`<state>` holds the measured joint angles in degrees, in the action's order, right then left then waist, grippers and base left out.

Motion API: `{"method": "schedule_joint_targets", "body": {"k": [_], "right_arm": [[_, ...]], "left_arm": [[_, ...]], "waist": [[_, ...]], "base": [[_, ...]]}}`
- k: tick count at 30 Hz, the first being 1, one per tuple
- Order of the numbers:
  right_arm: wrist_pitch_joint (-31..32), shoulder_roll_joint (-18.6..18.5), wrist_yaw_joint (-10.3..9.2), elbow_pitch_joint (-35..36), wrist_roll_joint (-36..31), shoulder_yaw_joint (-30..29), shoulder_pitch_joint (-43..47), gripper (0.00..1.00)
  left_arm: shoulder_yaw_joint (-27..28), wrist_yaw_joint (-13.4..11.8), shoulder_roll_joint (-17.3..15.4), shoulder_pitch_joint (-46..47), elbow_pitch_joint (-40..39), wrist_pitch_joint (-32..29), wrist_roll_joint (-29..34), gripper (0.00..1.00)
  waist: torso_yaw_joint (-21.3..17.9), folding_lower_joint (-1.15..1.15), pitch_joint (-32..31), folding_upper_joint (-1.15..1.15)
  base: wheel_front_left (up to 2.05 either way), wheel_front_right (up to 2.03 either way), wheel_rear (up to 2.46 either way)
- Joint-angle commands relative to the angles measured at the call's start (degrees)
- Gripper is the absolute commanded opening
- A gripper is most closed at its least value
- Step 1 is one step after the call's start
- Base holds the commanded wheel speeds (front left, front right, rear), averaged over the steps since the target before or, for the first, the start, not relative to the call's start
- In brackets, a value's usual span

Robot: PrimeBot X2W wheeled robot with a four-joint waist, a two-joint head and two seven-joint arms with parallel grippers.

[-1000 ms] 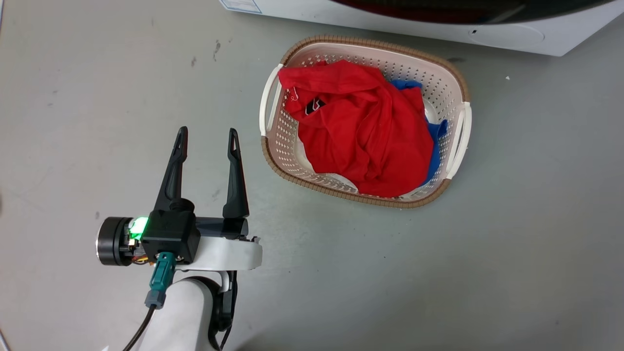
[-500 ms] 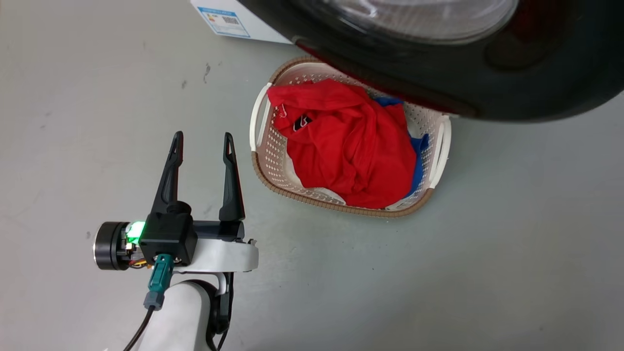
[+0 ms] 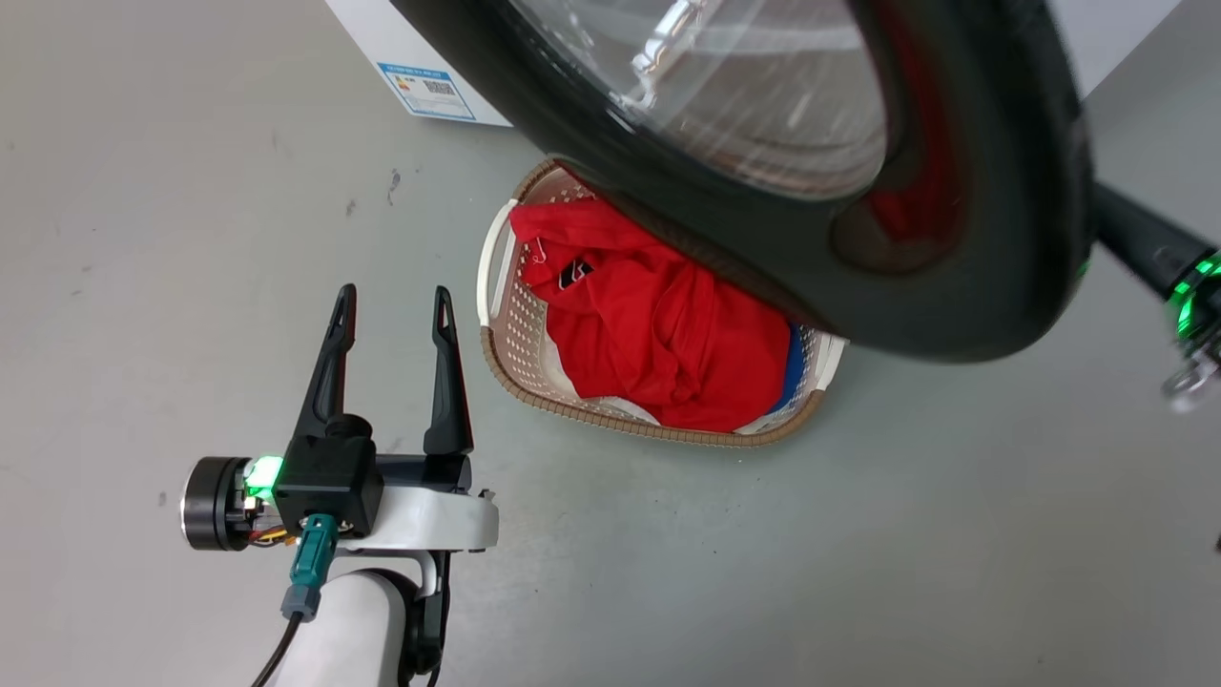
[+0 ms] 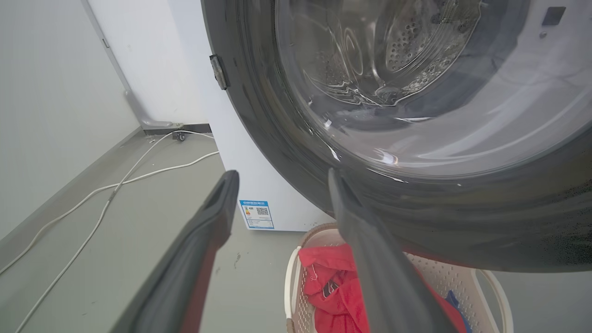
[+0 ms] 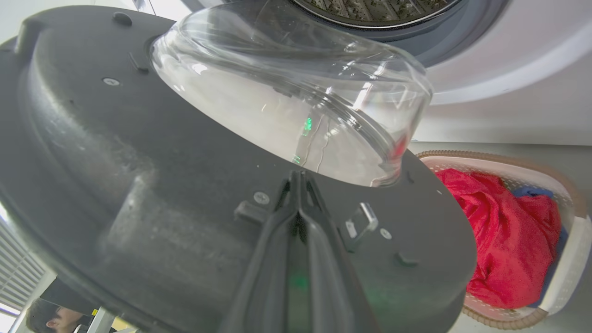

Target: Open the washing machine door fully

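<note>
Plainly the door (image 3: 954,286) is off its seal but not yet fully open: it stands swung out from the machine (image 3: 401,48) and fills the upper right of the head view, its lower rim hanging over the far end of the basket (image 3: 496,277). The right fingers (image 5: 298,185) are pressed together, tips on the door's dark inner face just below the glass bowl (image 5: 286,101) and beside the latch hook (image 5: 363,219). That looks like a pushing contact rather than a grip, and I cannot tell whether anything is pinched between them. It would suit driving the disc further round on its hinge at the left of the left wrist view. The left fingers (image 3: 446,372) are spread apart and hold nothing, low left in the head view over bare floor (image 3: 191,239), apparently parked clear of the swing. The basket, heaped with a red garment (image 3: 658,334), sits on the floor just under the door; the door seems to pass above it, though the clearance is hard to judge. Pale cables (image 4: 115,185) trail along the floor at the left of the left wrist view, and a person (image 5: 41,319) is at the lower left corner of the right wrist view.
</note>
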<state>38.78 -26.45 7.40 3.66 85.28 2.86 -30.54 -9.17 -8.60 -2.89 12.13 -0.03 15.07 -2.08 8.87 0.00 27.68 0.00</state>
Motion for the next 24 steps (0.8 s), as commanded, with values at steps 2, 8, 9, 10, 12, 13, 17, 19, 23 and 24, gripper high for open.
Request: {"method": "schedule_joint_targets", "body": {"k": [2, 8, 9, 10, 12, 13, 17, 19, 23, 24], "right_arm": [[-0.8, 1.9, 0.16, 2.4, 0.6, 1.4, 3.2, 0.00], [-2.0, 4.5, 0.16, 5.9, 0.6, 4.8, 8.2, 0.00], [-2.2, 5.0, 0.16, 6.3, 0.6, 5.4, 9.0, 0.00], [-2.5, 5.4, 0.16, 6.6, 0.8, 6.0, 9.7, 0.00], [-2.9, 6.2, 0.16, 7.5, 0.9, 7.4, 11.2, 0.00], [-2.9, 6.6, 0.16, 7.8, 1.0, 8.1, 12.0, 0.00], [-3.7, 7.9, 0.17, 8.9, 1.5, 10.7, 14.7, 0.00], [-3.8, 8.3, 0.17, 9.1, 1.4, 11.4, 15.4, 0.00], [-4.9, 9.5, 0.16, 9.4, 0.7, 14.6, 17.8, 0.00], [-5.2, 9.9, 0.16, 9.2, 0.8, 15.2, 18.4, 0.00]], "left_arm": [[0.2, 0.1, 0.0, -0.8, 0.2, 0.2, 0.5, 1.00], [0.7, 0.3, 0.0, -1.9, 0.6, 0.2, 1.2, 1.00], [0.8, 0.4, 0.0, -2.2, 0.6, 0.2, 1.3, 1.00], [0.8, 0.4, -0.1, -2.5, 0.7, 0.2, 1.4, 1.00], [0.8, 0.5, 0.0, -2.8, 0.8, 0.2, 1.5, 1.00], [0.9, 0.5, 0.0, -3.0, 0.9, 0.2, 1.4, 1.00], [0.8, 0.7, 0.0, -4.0, 1.2, 0.2, 1.4, 1.00], [0.7, 0.7, 0.0, -4.2, 1.3, 0.2, 1.5, 1.00], [0.6, 0.8, -0.1, -5.1, 1.6, 0.2, 1.7, 1.00], [0.6, 0.8, -0.1, -5.3, 1.6, 0.2, 1.7, 1.00]], "waist": [[-0.3, 0.00, -1.0, 0.00], [-0.6, 0.00, -3.2, 0.00], [-0.6, 0.00, -3.7, 0.00], [-0.5, 0.00, -4.1, 0.00], [-0.5, 0.00, -5.0, 0.00], [-0.5, 0.00, -5.5, 0.00], [-0.4, 0.00, -7.3, 0.00], [-0.3, 0.00, -7.8, 0.00], [-0.1, 0.00, -9.4, 0.00], [0.0, 0.00, -9.7, 0.00]], "base": [[0.00, 0.00, 0.00], [0.00, 0.00, 0.00], [0.00, 0.00, 0.00], [0.00, 0.00, 0.00], [0.00, 0.00, 0.00], [0.00, 0.00, 0.00], [0.00, 0.00, 0.00], [0.00, 0.00, 0.00], [0.00, 0.00, 0.00], [0.00, 0.00, 0.00]]}}
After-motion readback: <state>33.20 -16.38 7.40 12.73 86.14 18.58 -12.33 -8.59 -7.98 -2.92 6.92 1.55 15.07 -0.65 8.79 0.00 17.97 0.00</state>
